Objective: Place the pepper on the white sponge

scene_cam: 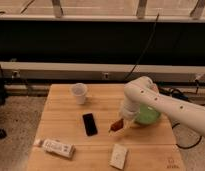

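Camera view: stretching across from the right with the arm [163, 104], elbow bending down in front of the green bowl [150, 117] and partly covering it. Pinching the pepper [114, 127] in the fingers of the gripper [117, 124], closed on its upper end, with the dark-red tip pointing down and to the left. Hanging it just above the desk [61, 120], between the black phone [89, 124] and the bowl, touching neither. Holding it clear of the wood, most likely so as to be crossing freely to the white sponge [118, 156], flat by the front edge, near the pepper and slightly in front of it, not yet under it. Leaving the longer white box [56, 147] at the front left and the phone well out of the path. Showing nothing inside the bowl where its green interior is visible, with the rest hiding behind the arm. Standing the white cup [79, 93] upright at the back left, its contents impossible to tell. Probably calling next for a short shift toward the front edge and a gentle lowering before letting go.
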You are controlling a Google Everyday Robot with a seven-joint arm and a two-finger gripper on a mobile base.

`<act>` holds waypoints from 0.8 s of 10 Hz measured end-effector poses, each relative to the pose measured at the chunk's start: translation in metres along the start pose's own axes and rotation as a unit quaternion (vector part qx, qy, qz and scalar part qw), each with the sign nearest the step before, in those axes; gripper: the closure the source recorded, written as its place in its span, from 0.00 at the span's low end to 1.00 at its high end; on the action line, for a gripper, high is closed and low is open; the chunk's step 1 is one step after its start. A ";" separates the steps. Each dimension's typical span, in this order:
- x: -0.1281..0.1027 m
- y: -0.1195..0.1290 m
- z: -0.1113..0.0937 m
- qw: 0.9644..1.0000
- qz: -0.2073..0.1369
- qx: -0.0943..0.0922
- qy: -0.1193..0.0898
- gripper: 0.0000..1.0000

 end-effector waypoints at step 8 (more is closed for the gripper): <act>-0.012 0.024 -0.004 1.000 -0.016 -0.001 0.007 1.00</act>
